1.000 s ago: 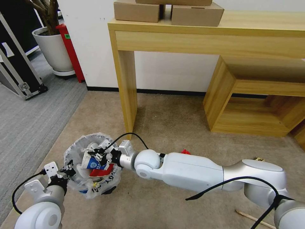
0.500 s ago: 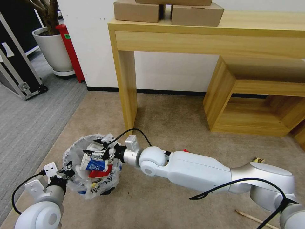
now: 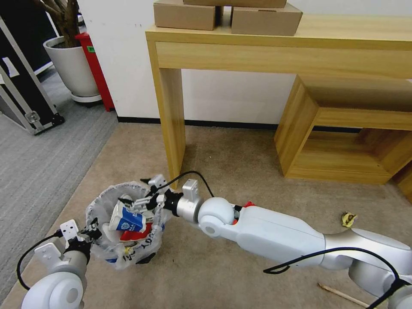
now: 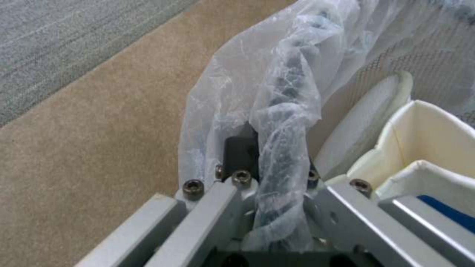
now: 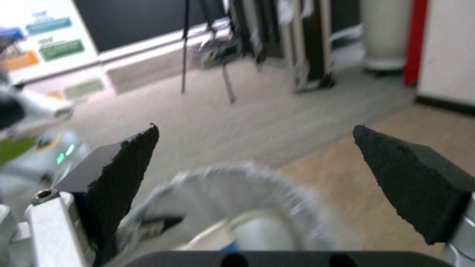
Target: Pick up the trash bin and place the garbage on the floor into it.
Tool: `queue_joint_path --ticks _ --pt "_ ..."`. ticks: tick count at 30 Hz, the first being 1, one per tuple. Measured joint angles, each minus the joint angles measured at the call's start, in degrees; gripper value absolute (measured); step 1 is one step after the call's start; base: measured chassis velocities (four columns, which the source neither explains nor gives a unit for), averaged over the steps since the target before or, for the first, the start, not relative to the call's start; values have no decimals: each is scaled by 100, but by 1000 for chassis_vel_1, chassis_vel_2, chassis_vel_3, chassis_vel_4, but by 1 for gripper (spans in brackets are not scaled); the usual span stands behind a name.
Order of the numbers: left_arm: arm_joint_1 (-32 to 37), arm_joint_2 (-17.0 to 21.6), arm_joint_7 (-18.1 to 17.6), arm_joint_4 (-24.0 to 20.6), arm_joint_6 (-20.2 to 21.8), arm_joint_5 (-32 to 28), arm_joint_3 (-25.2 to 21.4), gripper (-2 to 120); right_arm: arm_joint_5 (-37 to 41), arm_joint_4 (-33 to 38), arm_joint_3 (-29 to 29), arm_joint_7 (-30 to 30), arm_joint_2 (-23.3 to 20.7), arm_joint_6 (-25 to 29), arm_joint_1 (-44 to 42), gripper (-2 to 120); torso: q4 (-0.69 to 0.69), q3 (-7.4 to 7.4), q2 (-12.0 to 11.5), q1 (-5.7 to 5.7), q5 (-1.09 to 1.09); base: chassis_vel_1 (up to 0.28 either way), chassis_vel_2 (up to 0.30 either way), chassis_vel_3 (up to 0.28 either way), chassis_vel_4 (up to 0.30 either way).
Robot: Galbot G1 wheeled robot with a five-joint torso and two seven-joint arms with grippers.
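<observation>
- The bin (image 3: pixel 124 223) sits on the tan floor (image 3: pixel 240 171), at about 7 o'clock from the desk leg (image 3: pixel 171 124) and near it.
- The bin's white bag (image 4: pixel 277 92) is crinkled over the rim and hangs down the outside.
- The left gripper (image 3: pixel 88 231) is at the bin's 8 o'clock edge; its fingers are closed over the rim, pinching the bag between them, as the left wrist view shows.
- The right gripper (image 3: pixel 137 201) hovers over the bin's 1 o'clock side, its arm reaching in from 4 o'clock across the carpet.
- The right fingers (image 5: pixel 124 159) are spread wide with nothing between them.
- Inside the bin a paper cup (image 3: pixel 126 219) with a blue band lies tilted, just under the right gripper; I cannot tell whether they touch.
- A red wrapper (image 3: pixel 135 234) lies at the cup's 5 o'clock, against the bin's near wall.
- Beside the cup, in the left wrist view, a white slipper (image 4: pixel 366 115) leans against the inner wall.
- Litter on the floor: a red scrap (image 3: pixel 249 204) just behind the right arm, a yellowish crumpled bit (image 3: pixel 348 219) at 3 o'clock from it, and a stick (image 3: pixel 343 294) at the near right.
- Three cardboard boxes (image 3: pixel 227 15) rest on the desk.
</observation>
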Motion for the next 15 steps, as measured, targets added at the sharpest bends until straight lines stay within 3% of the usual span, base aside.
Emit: queue_joint_path --ticks 4,11,12,15 --pt "46 -5 0 -42 0 -2 -34 1 -61 113 547 111 -124 110 -197 100 0 0 0 0 0 0 0 0 0" --pt "97 9 -1 -138 0 18 -64 1 -289 394 2502 326 -447 -92 -1049 100 -2 0 0 0 0 0 0 0 0" --pt "97 9 -1 -138 0 18 -64 1 -289 394 2502 326 -447 -92 -1049 100 -2 0 0 0 0 0 0 0 0" --pt "215 -72 4 -250 -16 49 -150 1 -509 535 3310 383 -464 -116 -1378 100 0 0 0 0 1 0 0 0 0"
